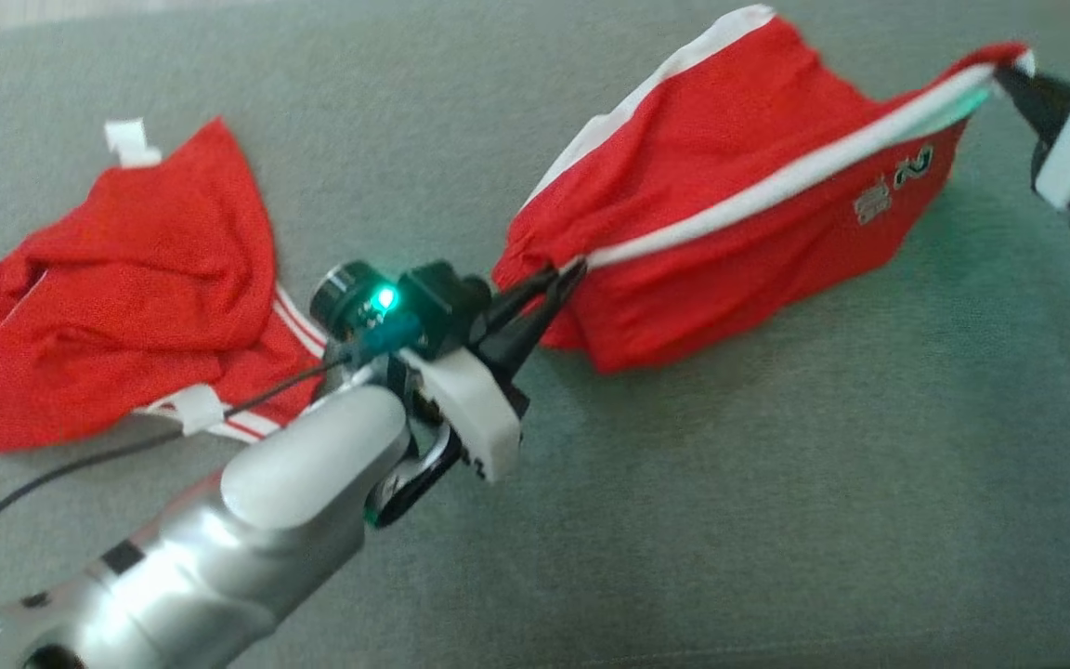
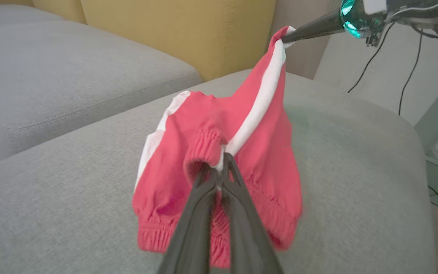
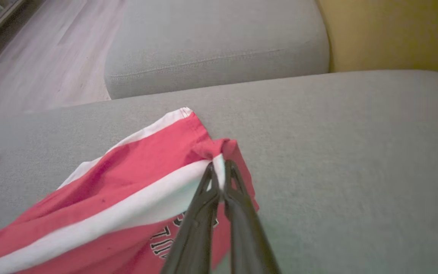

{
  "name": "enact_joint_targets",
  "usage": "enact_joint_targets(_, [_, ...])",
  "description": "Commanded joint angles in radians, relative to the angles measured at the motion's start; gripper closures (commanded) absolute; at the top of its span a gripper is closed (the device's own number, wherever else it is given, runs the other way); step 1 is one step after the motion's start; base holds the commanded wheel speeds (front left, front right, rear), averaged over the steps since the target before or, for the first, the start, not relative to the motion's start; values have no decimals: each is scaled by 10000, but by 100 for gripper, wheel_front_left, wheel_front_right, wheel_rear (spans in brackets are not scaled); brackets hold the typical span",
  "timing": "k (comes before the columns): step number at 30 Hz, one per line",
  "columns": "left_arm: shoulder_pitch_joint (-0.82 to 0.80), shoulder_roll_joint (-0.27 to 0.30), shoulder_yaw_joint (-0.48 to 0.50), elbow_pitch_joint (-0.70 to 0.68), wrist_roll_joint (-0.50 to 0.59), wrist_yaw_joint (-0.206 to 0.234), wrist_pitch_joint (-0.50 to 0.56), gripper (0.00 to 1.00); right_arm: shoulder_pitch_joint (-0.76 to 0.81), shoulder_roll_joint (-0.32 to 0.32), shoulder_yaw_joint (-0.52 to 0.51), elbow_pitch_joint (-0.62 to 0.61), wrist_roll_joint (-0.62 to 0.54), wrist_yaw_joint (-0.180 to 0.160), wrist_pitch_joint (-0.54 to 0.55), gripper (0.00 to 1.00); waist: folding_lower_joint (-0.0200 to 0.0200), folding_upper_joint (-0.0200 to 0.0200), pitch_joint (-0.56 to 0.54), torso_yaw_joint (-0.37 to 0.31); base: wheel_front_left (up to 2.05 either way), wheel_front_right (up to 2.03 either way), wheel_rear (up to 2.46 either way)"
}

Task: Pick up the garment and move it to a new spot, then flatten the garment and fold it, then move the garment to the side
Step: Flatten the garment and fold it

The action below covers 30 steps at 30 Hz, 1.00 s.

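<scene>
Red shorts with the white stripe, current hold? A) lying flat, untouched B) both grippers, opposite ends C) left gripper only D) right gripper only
B: the left gripper is shut on the waistband end of the shorts, and the right gripper pinches the far end.

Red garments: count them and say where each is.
2. The red shorts hang stretched between the left gripper and right gripper. The other red garment lies crumpled on the grey cushion, at the head view's left. Another could hide beneath.
</scene>
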Motion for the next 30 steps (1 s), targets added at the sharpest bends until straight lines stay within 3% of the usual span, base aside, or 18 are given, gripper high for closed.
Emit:
enact_joint_targets(1, [-577,37,467,-130,-56,-62,-85,100,-346,-16,-49,-166,-223,65,-150,100,-3,0,414,381,0,0,0])
enact_joint_targets(5, [-1165,-348,572,276,11,-203,-217,100,-1341,413,-26,522,-1158,65,-677,100,-3,0,996,799,0,0,0])
enact_joint_targets(15, [-2089,-1135,738,1365,83,-415,-611,100,-2961,730,43,2210,-2576,65,-2044,100,-3,0,1900,1436,0,0,0])
enact_joint_targets(26, [-2372,-1646,624,2362,90,-701,-1022,100,-3761,884,432,3736,-2938,65,-2796,100,-3,0,2174,1733,0,0,0])
enact_joint_targets(27, [-2382,-1673,619,2436,78,-714,-1035,100,-3804,882,457,3858,-2940,65,-2844,92,-3,0,2188,1741,0,0,0])
enact_joint_targets(28, [-2391,-1700,617,2508,59,-726,-1039,100,-3849,876,485,3972,-2957,65,-2912,9,-3,0,2202,1745,0,0,0])
enact_joint_targets(29, [-2412,-1720,621,2572,60,-719,-1059,67,-3898,891,491,4105,-2952,65,-2945,0,-3,0,2216,1745,0,0,0])
enact_joint_targets(30, [-2431,-1739,631,2631,68,-699,-1092,3,-3945,910,527,4186,-2958,65,-3019,0,-3,0,2226,1744,0,0,0])
